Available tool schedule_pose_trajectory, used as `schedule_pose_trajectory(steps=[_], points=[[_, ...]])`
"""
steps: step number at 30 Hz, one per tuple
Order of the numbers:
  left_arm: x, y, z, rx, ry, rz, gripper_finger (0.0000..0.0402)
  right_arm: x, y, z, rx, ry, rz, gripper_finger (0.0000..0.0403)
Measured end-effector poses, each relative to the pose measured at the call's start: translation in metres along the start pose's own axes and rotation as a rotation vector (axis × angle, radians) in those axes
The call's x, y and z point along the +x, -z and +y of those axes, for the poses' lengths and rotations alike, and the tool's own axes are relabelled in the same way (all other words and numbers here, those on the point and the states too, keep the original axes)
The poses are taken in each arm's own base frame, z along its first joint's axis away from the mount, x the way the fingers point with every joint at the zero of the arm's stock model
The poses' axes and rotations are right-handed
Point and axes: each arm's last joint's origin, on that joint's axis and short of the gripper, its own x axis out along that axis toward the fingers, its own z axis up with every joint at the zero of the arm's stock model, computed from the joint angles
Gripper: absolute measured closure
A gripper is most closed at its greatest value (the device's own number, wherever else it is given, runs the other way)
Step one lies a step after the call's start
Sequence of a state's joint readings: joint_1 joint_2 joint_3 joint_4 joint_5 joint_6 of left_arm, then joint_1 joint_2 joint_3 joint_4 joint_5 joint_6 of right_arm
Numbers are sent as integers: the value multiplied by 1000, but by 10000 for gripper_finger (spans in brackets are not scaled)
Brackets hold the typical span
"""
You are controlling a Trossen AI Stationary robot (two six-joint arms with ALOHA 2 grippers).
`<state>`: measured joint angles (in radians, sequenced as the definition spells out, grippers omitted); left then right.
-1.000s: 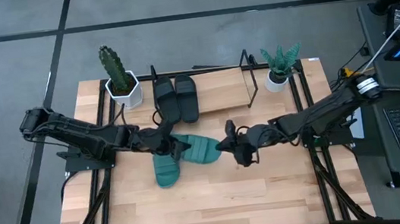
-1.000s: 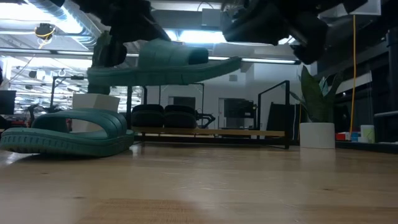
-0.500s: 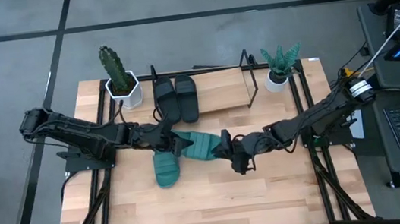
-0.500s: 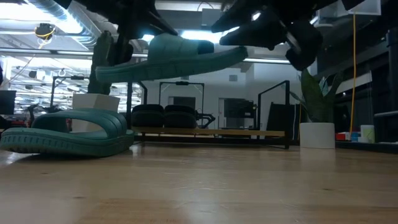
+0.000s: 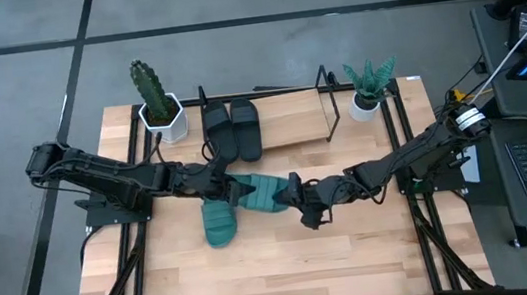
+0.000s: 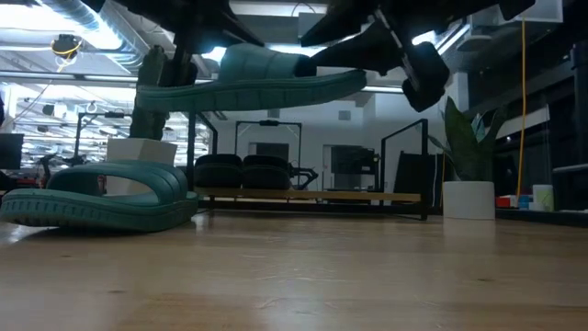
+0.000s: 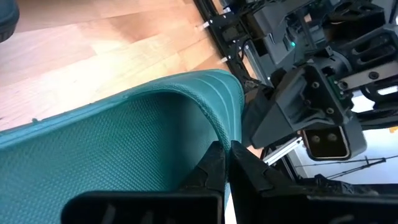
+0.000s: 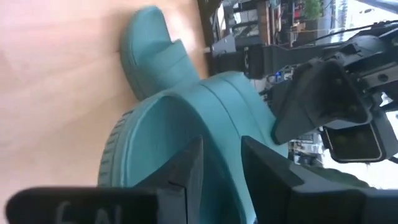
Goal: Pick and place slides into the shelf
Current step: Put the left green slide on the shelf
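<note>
My left gripper [image 5: 228,184] is shut on one teal slide [image 5: 261,194], which hangs in the air above the table, about level in the low view [image 6: 248,87]. My right gripper [image 5: 295,194] is open at that slide's other end, one finger [image 8: 193,168] on each side of it. Whether they touch it, I cannot tell. The second teal slide [image 5: 217,224] lies sole-down on the table, just nearer than the held one. Two black slides [image 5: 232,129] sit side by side on the left part of the shelf's wooden board [image 5: 296,128]. My left gripper pinches the teal slide's end rim [image 7: 231,134] between its two fingers [image 7: 214,165], coming level from the table's left. The slide is lifted clear and reaches out from the fingers toward the right arm, roughly level.
A white pot with a cactus [image 5: 161,115] stands at the shelf's left end and a white pot with a leafy plant [image 5: 367,103] at its right end. The shelf's right half is bare board. Bare table [image 5: 288,265] lies on the near side.
My right gripper has moved toward the table's left, up to the free end of the held teal slide. The slide has stayed lifted in my left gripper, and the other teal slide has not moved.
</note>
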<state>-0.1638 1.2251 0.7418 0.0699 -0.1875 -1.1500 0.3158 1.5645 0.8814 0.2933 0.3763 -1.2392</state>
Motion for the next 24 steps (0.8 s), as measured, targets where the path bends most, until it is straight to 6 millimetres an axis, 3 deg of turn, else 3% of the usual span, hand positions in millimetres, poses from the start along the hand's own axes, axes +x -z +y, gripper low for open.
schedule_pose_trajectory(steps=[9, 24], points=[[0, -2, -4, 1, 43, -12, 401, 5, 16, -5, -6, 23, 82, 293], [0, -4, -3, 25, 44, -13, 401, 4, 8, -4, -7, 6, -3, 293]])
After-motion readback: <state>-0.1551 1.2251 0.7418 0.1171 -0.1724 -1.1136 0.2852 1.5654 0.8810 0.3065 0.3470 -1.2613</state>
